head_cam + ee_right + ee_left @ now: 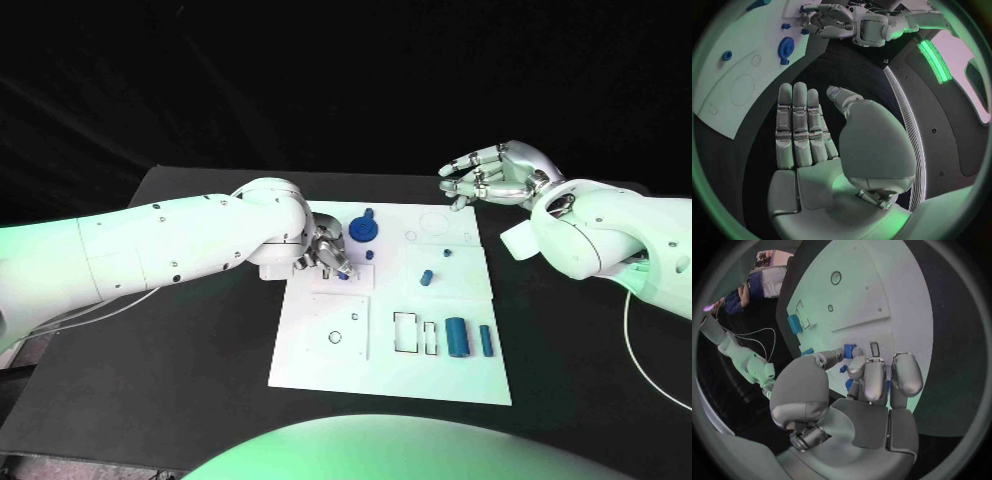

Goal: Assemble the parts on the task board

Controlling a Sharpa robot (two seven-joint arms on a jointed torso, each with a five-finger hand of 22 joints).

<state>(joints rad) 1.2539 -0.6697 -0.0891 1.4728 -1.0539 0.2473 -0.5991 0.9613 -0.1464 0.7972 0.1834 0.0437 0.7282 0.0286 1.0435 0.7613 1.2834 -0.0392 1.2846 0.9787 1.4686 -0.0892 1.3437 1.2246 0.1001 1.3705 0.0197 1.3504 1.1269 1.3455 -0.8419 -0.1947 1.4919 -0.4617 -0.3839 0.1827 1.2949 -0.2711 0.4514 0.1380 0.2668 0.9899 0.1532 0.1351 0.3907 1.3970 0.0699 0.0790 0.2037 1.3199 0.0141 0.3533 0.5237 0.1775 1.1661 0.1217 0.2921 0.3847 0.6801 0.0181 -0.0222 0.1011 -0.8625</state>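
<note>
The white task board [325,365] lies in the middle of the black table. My left hand [326,252] hovers low over the board's upper left part and pinches a small blue part [849,350] between thumb and curled fingers. That part's tip [342,277] shows just below the fingertips [874,365]. My right hand [493,175] hangs in the air beyond the board's far right corner, palm [823,175] bare and holding nothing. On the board sit a blue round disc [364,230], a small blue peg [427,278], a tiny blue piece [449,252], a blue cylinder [457,337] and a narrow blue bar [486,340].
Rectangular outlines [408,333] and small round holes [335,337] mark the board's near half. A white cable [642,350] trails over the table at the right. Black table surface [188,400] lies open to the left of the board.
</note>
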